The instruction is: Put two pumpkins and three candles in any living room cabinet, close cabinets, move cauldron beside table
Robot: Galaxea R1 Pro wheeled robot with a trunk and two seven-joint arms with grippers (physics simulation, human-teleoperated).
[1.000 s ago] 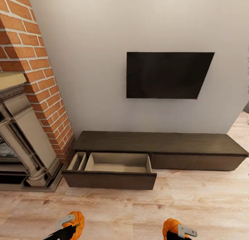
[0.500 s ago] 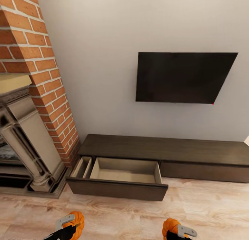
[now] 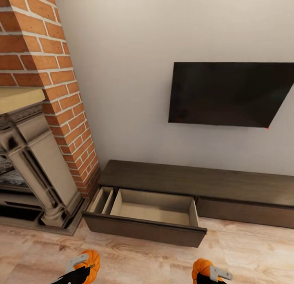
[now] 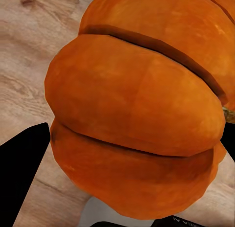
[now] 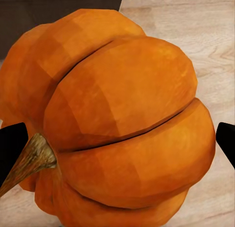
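Pumpkins (image 3: 90, 262) (image 3: 201, 267) sit clamped in both grippers (image 3: 81, 264) (image 3: 210, 272) at the frame's bottom; get closer and lower each gently into the open drawer (image 3: 153, 212).

Bright even simulated light, soft faint shadows, no glare, slight blur, perhaps mild wide-angle stretching at edges

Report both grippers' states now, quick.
Left gripper: shut on a bright-orange ribbed round pumpkin.
Right gripper: shut on the second bright-orange ribbed pumpkin, brown stem showing.
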